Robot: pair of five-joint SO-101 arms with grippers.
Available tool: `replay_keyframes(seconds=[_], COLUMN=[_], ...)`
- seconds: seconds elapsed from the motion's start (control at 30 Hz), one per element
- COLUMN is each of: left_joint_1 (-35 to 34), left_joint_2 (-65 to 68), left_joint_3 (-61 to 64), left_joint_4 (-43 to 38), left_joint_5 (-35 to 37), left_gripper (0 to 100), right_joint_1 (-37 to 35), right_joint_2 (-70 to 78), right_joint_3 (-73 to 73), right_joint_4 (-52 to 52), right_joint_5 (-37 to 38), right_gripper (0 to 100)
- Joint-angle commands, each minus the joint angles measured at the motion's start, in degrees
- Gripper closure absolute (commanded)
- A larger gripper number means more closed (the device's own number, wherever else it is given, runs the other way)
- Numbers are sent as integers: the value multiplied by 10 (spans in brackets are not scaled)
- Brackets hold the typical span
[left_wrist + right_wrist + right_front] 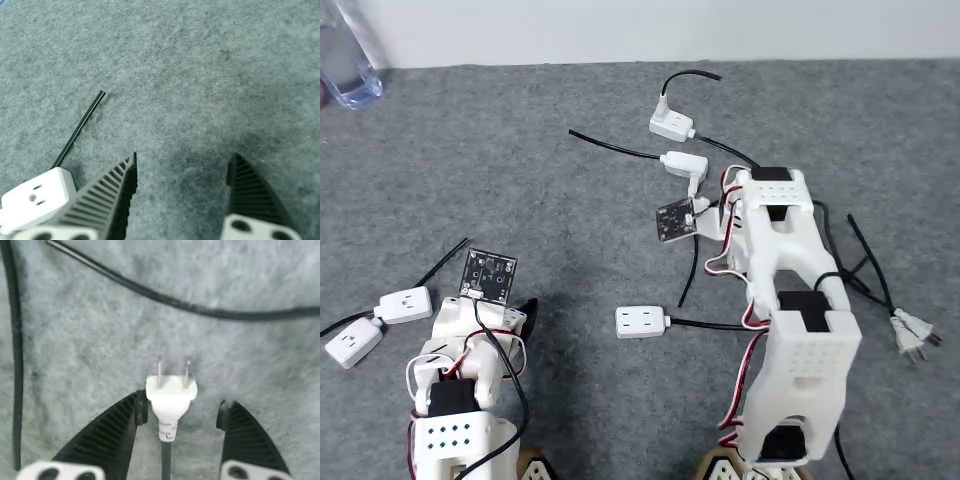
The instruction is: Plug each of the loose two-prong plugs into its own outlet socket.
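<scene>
A white two-prong plug (170, 392) lies on the grey carpet between the fingers of my right gripper (182, 407), prongs pointing away and its black cord running back under the wrist. The gripper is open; one finger is close beside the plug body and the other stands apart. In the high view my right gripper (707, 207) is at mid-table near two white plugs (684, 163) (671, 125). My left gripper (182, 170) is open over bare carpet beside a white outlet socket (35, 197). Further sockets (642, 321) (353, 343) lie on the carpet.
Another plug with bare prongs (910, 335) lies at the far right among black cords. A loose black cord end (80, 127) runs to the socket by my left gripper. A clear plastic bottle (345, 60) stands at the back left corner.
</scene>
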Motion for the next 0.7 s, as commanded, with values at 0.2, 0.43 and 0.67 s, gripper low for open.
replay_keyframes(seconds=[0.2,0.43,0.67], left_joint_1=[5,5,5], left_joint_2=[-7,-7,-7], left_joint_3=[-1,-1,-1], left_joint_4=[-14,-14,-15], left_joint_5=[-5,-5,-5], left_gripper=[721,721,721], right_joint_1=[-41,-19,-18], right_joint_2=[-9,-12,-13], right_joint_3=[-2,-2,-1], right_joint_4=[14,19,20], right_joint_5=[-1,-3,-1], right_gripper=[958,817,686])
